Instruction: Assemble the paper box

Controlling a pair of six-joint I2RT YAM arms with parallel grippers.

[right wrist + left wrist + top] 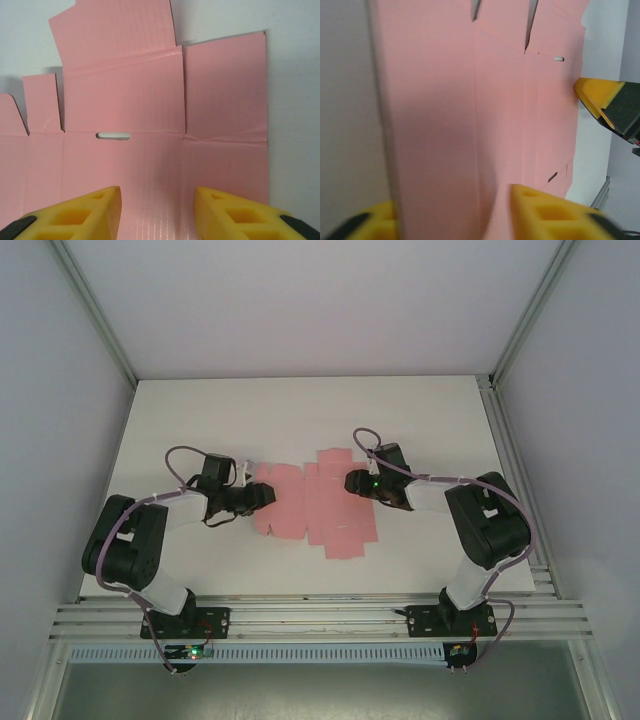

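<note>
- On the white table (200,420), between the two arms, you find the paper box (310,505) as a flat pink die-cut sheet, not yet folded into a box.
- From above, you see the sheet as several joined panels with a stepped outline. Short flaps project at its far edge, and one panel projects toward the arm bases.
- Note the left gripper (262,495) at the sheet's left edge and the right gripper (352,482) over its right part. They face each other across the card.
- In the right wrist view, observe the pressed creases that divide the card into rectangular panels. A small oblong slot (113,135) is cut on one crease, and slits separate the flaps (115,40) beyond it. The largest flap has one corner cut at an angle, and the surface shows a fine ribbed texture.
- Check the right gripper: its yellow fingers (75,215) stand apart above the card, with nothing clamped between them.
- In the left wrist view, the card runs away from the camera. It has two slits at its far end and a small opening (558,59) near its right edge.
- Check the left gripper: its fingers (545,210) stand apart, with pink card filling the gap between them. You cannot tell whether the card's shaded left strip lies flat or is lifted.
- In that same view, a yellow fingertip (597,92) of the right gripper meets the sheet's right edge.
</note>
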